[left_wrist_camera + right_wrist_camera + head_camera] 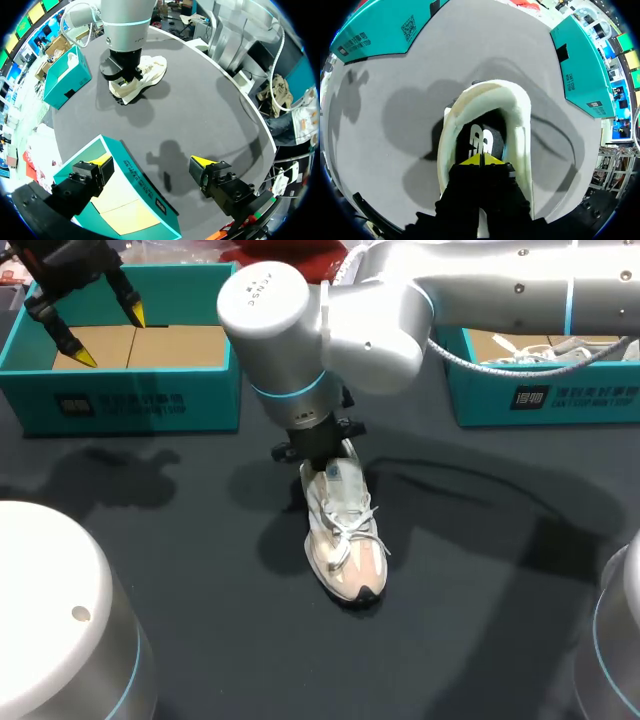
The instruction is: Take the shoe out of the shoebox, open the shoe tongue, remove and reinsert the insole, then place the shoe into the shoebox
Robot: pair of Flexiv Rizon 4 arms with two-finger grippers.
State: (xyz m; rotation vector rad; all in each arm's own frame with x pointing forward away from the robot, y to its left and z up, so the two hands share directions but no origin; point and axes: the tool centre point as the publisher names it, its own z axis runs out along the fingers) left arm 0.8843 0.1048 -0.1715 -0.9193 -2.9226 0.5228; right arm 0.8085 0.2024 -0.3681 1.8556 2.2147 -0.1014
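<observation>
A cream and pink shoe [345, 540] stands upright on the dark table, toe toward the front edge. My right arm comes across from the right, and its gripper [328, 468] points down into the shoe's heel opening. In the right wrist view the right gripper [481, 160] is shut, its yellow tips pressed together over the black insole [482, 137] with a white logo, inside the shoe [520, 145]. Whether the tips pinch the insole I cannot tell. My left gripper [110, 337] hangs open above the empty teal shoebox [130, 400] at the back left, nothing between its fingers [102, 161].
A second teal box [540, 395] at the back right holds another white shoe [535, 355]. The arms' white bases [50, 610] rise at the front left and front right corners. Dark table lies bare around the shoe.
</observation>
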